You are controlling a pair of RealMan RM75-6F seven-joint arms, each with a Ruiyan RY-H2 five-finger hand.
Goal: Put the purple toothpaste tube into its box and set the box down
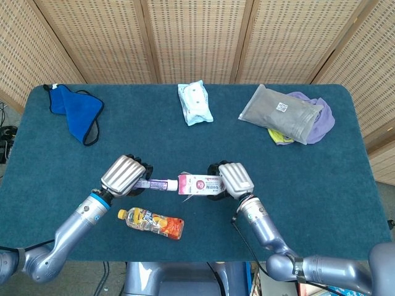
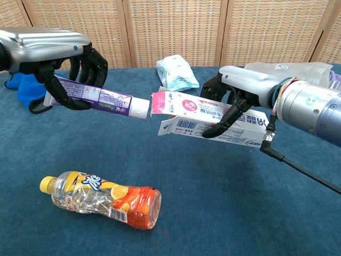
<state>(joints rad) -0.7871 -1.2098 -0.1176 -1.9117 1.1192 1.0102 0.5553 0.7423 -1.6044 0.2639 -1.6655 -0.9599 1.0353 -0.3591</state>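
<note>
box (image 2: 213,114) w/ barcode and print too small to read, tube (image 2: 98,97) label illegible, bottle (image 2: 101,198) label unreadable
</note>
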